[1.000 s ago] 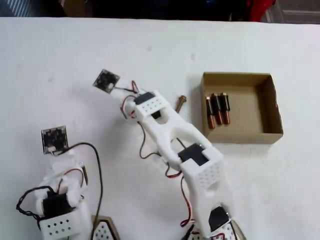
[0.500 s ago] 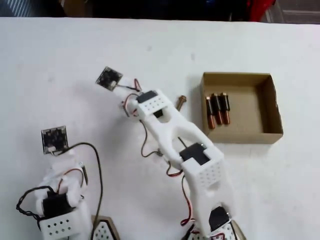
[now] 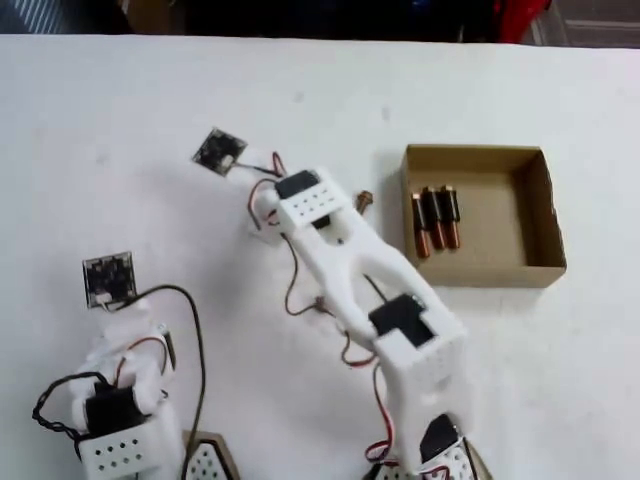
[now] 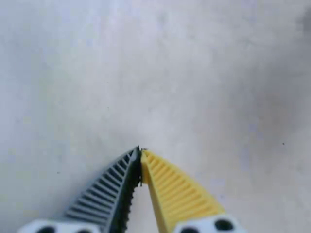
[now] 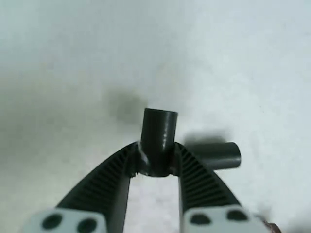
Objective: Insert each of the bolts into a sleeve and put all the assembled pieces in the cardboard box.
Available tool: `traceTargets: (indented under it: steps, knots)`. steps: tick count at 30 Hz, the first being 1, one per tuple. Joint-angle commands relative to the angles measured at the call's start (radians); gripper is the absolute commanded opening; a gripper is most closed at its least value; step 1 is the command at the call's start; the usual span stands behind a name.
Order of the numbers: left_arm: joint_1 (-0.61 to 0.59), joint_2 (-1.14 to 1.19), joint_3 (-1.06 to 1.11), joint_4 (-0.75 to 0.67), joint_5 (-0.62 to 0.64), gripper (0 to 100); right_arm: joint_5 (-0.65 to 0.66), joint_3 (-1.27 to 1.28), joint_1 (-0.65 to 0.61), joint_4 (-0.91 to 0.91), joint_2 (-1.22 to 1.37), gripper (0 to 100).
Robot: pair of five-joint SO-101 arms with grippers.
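Note:
My right gripper (image 5: 155, 151) is shut on an upright black sleeve (image 5: 158, 138), held just above the white table. A second black sleeve (image 5: 219, 155) lies on its side close beside it. In the high view the right arm (image 3: 330, 235) stretches from the near edge toward the table's middle, and a copper bolt (image 3: 362, 201) peeks out beside its wrist, left of the cardboard box (image 3: 475, 152). Three assembled pieces (image 3: 434, 220) lie in the box. My left gripper (image 4: 140, 154) is shut on nothing over bare table, and the left arm (image 3: 115, 425) sits at the near left corner.
Loose cables (image 3: 190, 320) run from both arms across the near part of the table. The wrist camera boards (image 3: 218, 152) stick out beside each arm. White table spreads open on the far side and to the left.
The right arm has shifted away from the near edge and slightly right, so its wrist now hides more of the bolt. The left arm has kept still.

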Motion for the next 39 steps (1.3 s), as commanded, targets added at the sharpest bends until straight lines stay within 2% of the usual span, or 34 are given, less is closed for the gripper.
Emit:
traceTargets:
  steps: [1, 9, 13, 18, 28, 39]
  knots:
    - [-0.012, -0.008, -0.002, 0.009, -0.009, 2, 0.003, -0.020, -0.042, 0.134, -0.208, 1.8]
    - [-0.012, -0.008, -0.002, 0.009, -0.009, 2, 0.003, -0.005, -0.097, 0.421, -0.432, 1.8]
    - [-0.012, -0.008, -0.002, 0.009, -0.009, 2, 0.009, 0.103, -0.093, 0.443, -0.530, 1.8]
    - [-0.012, -0.008, -0.002, 0.009, -0.009, 2, 0.011, 0.336, -0.073, 0.338, -0.654, 1.8]
    - [-0.012, -0.008, -0.002, 0.009, -0.009, 2, 0.009, 0.746, -0.035, 0.002, -0.875, 1.7]
    - [-0.012, -0.008, -0.002, 0.009, -0.009, 2, 0.002, 0.772, -0.035, -0.168, -0.670, 1.8]
